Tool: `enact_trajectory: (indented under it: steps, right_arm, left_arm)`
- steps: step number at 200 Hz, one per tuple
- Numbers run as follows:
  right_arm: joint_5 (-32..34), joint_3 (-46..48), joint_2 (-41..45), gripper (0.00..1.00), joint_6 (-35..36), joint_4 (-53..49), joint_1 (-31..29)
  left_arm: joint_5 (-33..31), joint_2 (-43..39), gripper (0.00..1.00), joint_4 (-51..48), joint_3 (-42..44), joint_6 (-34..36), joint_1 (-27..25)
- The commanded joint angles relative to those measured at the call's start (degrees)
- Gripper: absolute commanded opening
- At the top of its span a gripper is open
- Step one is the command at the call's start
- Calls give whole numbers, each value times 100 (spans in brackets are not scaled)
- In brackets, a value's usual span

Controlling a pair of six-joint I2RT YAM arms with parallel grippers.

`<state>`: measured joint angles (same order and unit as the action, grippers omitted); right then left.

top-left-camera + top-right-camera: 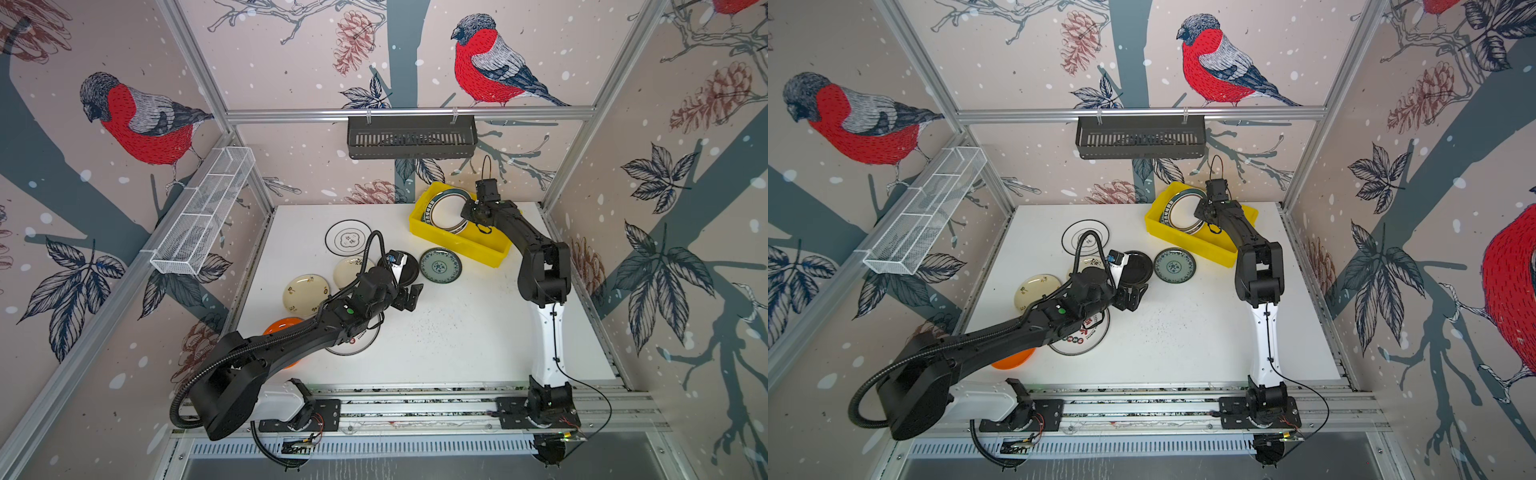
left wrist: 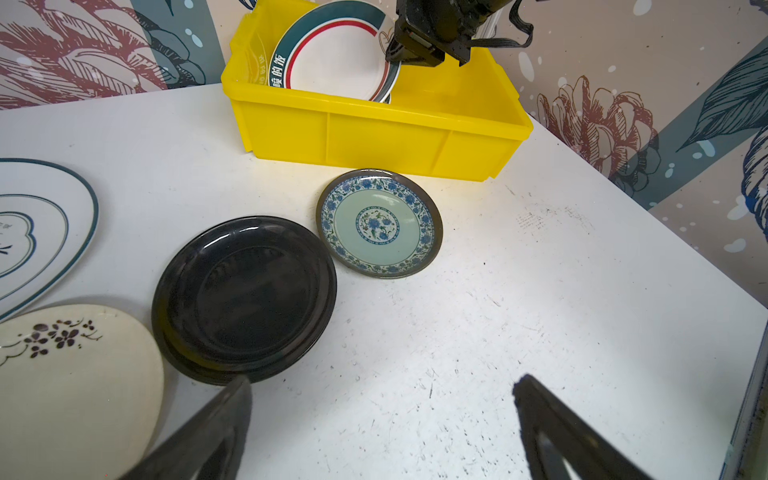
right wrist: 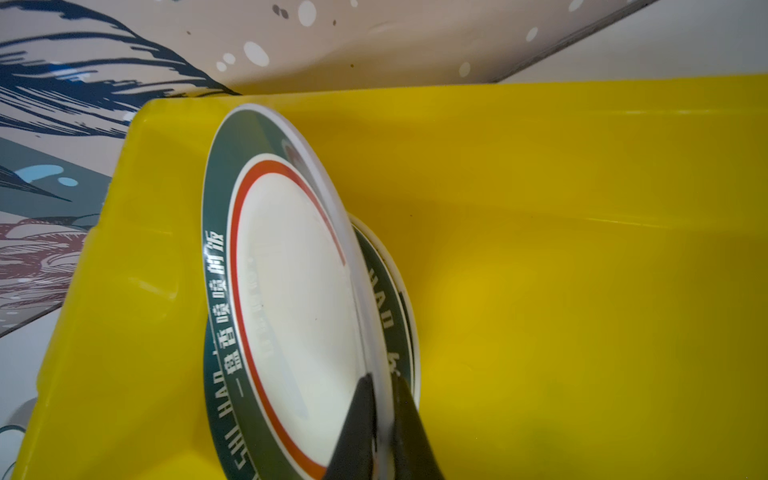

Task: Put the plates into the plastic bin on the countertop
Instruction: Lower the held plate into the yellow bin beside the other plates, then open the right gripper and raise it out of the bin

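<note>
Two green-rimmed plates (image 2: 336, 54) sit in the plastic bin (image 2: 374, 137): the upper plate (image 3: 299, 291) leans tilted on the lower plate (image 3: 392, 311), its rim clamped in your right tool (image 3: 382, 380). Your left tool (image 2: 382, 386) gapes empty above the desk (image 2: 498, 291), near the black plate (image 2: 245, 291). They look stiff, glossy and slippery (likely chip-prone); take each by the rim and lower it gently.

Upper plate (image 3: 291, 311), green rim band: "一盘香喷喷的饭". Lower plate (image 3: 224, 419), green rim band: "HAO"; adjacent letters not fully legible.
</note>
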<state>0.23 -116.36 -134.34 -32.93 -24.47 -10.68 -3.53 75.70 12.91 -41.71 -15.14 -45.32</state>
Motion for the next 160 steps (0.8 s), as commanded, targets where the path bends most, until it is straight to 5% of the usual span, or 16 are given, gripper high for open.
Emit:
enact_trajectory:
  steps: [1, 64, 81, 107, 132, 160]
  right_arm:
    - [73, 165, 68, 22, 72, -312, 5]
    - [64, 425, 343, 31, 120, -279, 13]
    - [48, 597, 565, 47, 184, -200, 13]
    - [47, 1519, 1431, 76, 261, 305, -48]
    - [-323, 2650, 2562, 79, 187, 823, -113]
    - [-1064, 4075, 3630, 79, -52, 1523, -428]
  left_arm:
    - [-56, -64, 97, 20, 32, -58, -12]
    - [-61, -133, 97, -66, 6, -174, -17]
    - [-169, -208, 97, -89, 31, -200, -12]
    - [-575, -370, 97, -212, 84, -238, -8]
    - [-1202, -651, 97, -654, 33, -550, 60]
    - [-1063, -896, 97, -1350, -40, -1078, 567]
